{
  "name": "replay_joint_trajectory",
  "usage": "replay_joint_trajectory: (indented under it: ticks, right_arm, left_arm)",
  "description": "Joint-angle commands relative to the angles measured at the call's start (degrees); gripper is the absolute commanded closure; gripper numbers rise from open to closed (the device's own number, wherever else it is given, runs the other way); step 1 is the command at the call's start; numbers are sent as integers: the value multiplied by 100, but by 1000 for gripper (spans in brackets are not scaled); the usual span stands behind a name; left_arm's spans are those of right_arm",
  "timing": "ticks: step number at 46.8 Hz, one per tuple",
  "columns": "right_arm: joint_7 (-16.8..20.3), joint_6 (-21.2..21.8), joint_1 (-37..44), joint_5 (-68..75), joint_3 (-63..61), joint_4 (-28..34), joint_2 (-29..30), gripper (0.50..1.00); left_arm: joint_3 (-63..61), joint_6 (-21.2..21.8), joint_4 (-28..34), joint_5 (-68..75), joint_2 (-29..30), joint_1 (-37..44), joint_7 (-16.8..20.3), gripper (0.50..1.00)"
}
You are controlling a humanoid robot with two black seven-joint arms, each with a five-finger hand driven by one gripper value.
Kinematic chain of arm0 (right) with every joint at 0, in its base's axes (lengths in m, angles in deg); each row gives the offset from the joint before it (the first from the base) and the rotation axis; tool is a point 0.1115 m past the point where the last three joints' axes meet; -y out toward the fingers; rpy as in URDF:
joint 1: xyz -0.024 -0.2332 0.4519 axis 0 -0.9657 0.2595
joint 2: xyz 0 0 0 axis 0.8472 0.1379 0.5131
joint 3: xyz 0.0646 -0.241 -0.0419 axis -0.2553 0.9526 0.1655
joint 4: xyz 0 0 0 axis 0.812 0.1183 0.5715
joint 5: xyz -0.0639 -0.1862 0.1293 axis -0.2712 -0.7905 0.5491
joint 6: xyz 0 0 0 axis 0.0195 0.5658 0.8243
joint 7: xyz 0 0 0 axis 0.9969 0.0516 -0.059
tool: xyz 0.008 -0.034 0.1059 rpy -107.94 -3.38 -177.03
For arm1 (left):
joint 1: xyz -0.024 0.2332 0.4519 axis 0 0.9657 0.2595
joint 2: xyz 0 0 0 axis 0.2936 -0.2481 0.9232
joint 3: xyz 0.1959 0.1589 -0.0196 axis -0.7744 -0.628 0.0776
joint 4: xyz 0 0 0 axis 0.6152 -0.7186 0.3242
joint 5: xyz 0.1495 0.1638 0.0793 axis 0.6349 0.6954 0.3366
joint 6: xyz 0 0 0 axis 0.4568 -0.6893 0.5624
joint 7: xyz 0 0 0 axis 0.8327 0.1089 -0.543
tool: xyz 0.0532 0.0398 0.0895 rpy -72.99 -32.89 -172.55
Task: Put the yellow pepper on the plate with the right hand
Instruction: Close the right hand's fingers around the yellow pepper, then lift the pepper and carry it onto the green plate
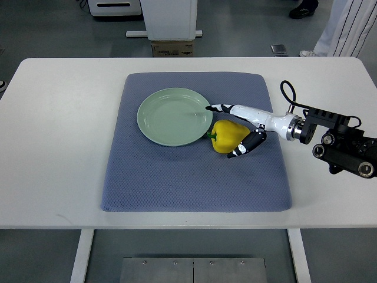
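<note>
One arm is all I can see from my console: the right arm comes in from the right edge, and its right hand (238, 131) reaches over the blue-grey mat (194, 177) to the yellow pepper (227, 136). The white fingers (227, 108) stretch along the pepper's far side with a tip at the rim of the green plate (171, 116), while a black-tipped thumb (244, 145) lies against its near right side. So the hand brackets the pepper between fingers and thumb, but I can't tell from this angle whether it truly grips or merely touches; the contact points are hidden behind the fruit and the digits.

That pepper sits on the mat just beside the plate's right-hand edge, green stem toward the plate, not on it. Whether its stem touches the rim is too fine for me to judge.

Beyond the white table (59, 147), a cardboard box (173, 48) under a white stand is partly cut off, and a person's shoes and trouser leg (344, 26) show only at the top right corner.
</note>
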Motion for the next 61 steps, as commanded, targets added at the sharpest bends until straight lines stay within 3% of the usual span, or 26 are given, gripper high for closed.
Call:
replay_joint_trajectory:
  ticks: [1,18,22,31,34,35,61]
  right_arm:
    - [1,-53,-14,-2,30,-87,59,521]
    - [-8,-158,-84,-2,118,-324,226,594]
    - [-8,-158,-93,-11,127,-350,226,636]
    - [-8,-158,-93,-11,127,-456,235,885]
    - [-17,-158,-102,-3,118,-508,243,990]
    - [-17,-158,-102,-2,118,-526,243,1000]
    - [79,-395,21,77,-347,-632,235,1000]
  left_arm:
    - [0,0,0,0,0,8,4,500]
    - [0,0,-9,0,0,0,4,500]
    - [0,0,0,0,0,0,4,500]
    - [0,0,0,0,0,8,4,500]
    - [0,0,0,8,0,0,4,500]
    - [0,0,0,0,0,0,4,500]
    - [0,0,0,0,0,8,4,500]
